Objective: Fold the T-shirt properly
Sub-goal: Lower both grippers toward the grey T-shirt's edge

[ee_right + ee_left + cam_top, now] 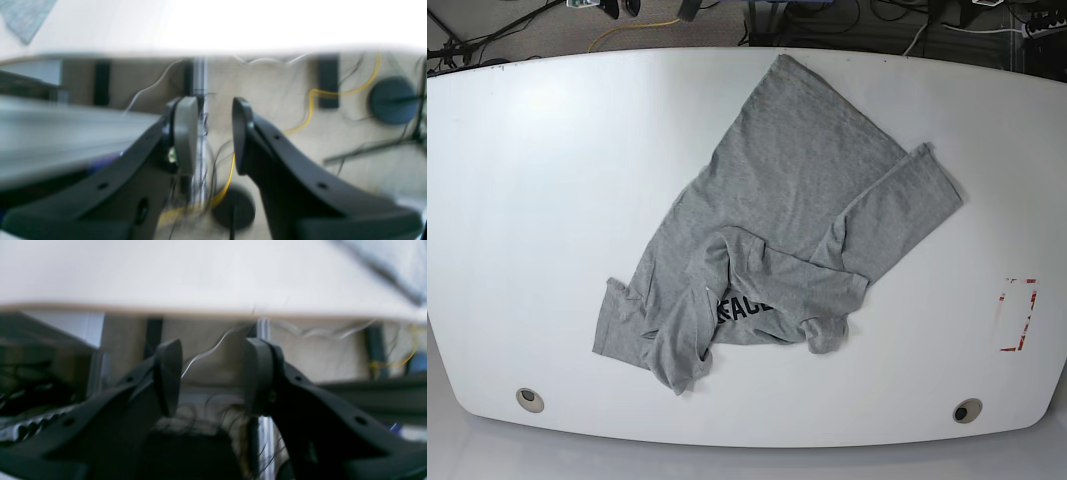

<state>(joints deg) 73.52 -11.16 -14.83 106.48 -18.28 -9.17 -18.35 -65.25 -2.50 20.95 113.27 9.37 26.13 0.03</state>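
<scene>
The heather-grey T-shirt (797, 200) lies crumpled and skewed across the middle of the white table (527, 200). Part of its black lettering shows near its lower edge. Only the tips of my grippers show at the top edge of the base view. In the left wrist view my left gripper (213, 373) is open, empty, and hangs off the table's edge over the floor. A corner of the T-shirt (393, 260) shows at the top right there. My right gripper (213, 133) is also open and empty beyond the edge, with a corner of the T-shirt (26, 16) at the top left.
A red-marked rectangle (1017, 315) sits on the table near its right edge. Two round holes (528, 400) (967, 411) are near the front edge. Below the grippers are cables, a yellow cord (310, 110) and dark round stand bases (393, 100) on the floor.
</scene>
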